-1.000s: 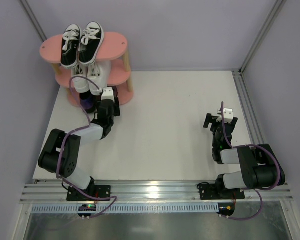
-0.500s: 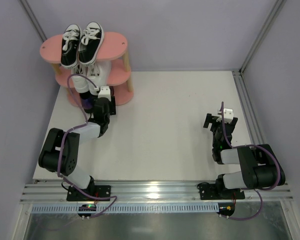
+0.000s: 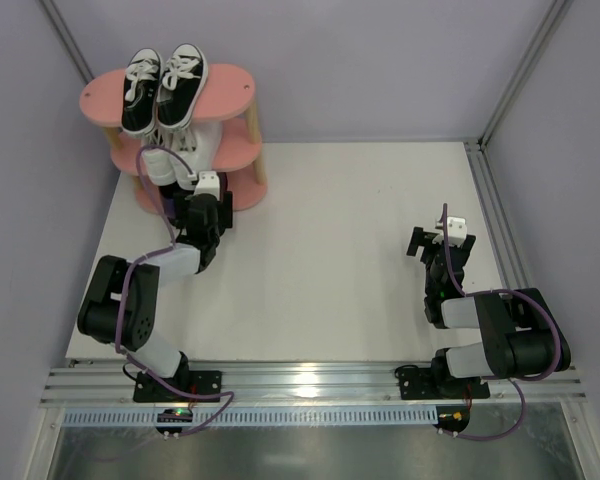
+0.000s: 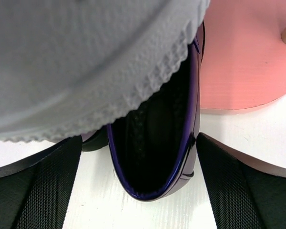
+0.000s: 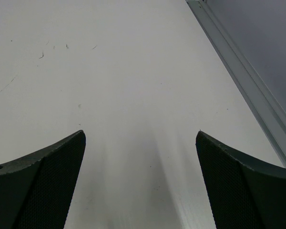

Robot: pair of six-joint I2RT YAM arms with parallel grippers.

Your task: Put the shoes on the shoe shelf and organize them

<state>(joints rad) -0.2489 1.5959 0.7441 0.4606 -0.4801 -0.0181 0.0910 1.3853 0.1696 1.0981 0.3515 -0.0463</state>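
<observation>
Left gripper (image 4: 138,143) stood wide open astride the purple shoe (image 4: 152,157) heel, gripping nothing; I judged it was nudging the shoe in. Shoe lay toe-first on the shelf (image 4: 243,57) bottom board, heel overhanging, beneath a white sneaker (image 4: 76,57). Arm had closed on the shelf since a second ago. Right gripper (image 5: 140,138) spread, empty, above the table (image 5: 133,71).

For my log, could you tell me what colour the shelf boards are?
Pink boards, best in top external.
</observation>
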